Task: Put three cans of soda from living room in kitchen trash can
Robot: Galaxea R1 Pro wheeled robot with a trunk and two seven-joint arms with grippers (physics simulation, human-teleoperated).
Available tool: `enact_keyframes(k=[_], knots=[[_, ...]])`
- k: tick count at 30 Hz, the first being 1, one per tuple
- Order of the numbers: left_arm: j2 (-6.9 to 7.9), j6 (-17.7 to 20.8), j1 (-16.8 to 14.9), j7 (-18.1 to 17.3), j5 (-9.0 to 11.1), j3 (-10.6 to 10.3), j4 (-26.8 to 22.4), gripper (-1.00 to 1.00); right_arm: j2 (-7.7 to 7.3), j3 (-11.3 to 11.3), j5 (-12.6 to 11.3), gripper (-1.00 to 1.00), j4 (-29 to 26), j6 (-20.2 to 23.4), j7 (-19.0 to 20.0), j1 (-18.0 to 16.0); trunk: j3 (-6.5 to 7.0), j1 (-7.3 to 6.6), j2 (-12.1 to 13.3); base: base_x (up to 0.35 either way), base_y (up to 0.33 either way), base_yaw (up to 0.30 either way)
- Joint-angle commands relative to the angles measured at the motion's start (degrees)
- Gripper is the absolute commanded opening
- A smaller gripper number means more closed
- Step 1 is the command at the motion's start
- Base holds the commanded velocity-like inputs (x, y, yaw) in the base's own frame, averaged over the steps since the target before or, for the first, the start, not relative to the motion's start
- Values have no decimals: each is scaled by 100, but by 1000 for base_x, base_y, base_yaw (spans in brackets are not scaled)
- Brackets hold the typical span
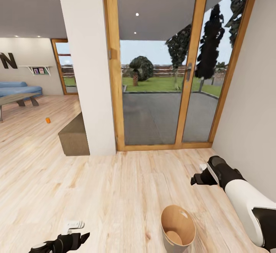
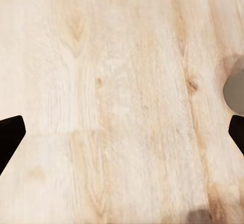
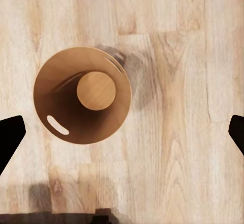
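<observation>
Bin parked by the glass doors, cans not yet fetched.

The trash can (image 1: 178,233) stands empty between both grippers, left (image 1: 78,237) and right (image 1: 196,179), each spread wide, holding nothing; one orange can (image 1: 48,120), seemingly, lies far off on the living-room floor (image 1: 34,138).

large dark letter N (image 1: 8,60) on the pale living room wall (image 1: 34,51), at nine o'clock of the head view, left part cut by the edge, no other readable text
</observation>
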Motion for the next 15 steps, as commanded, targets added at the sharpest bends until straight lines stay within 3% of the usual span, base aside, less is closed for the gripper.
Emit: enact_keyframes(k=[1,15], knots=[[0,-6,0,0,0,-3,1,100,0,0,1,100,0,-1,0,0,-18,23,-42,0,0,0],[0,-25,0,0,-7,-18,12,100,-7,-7,5,100,0,-3,1,0,-270,330,-603,0,0,0]])
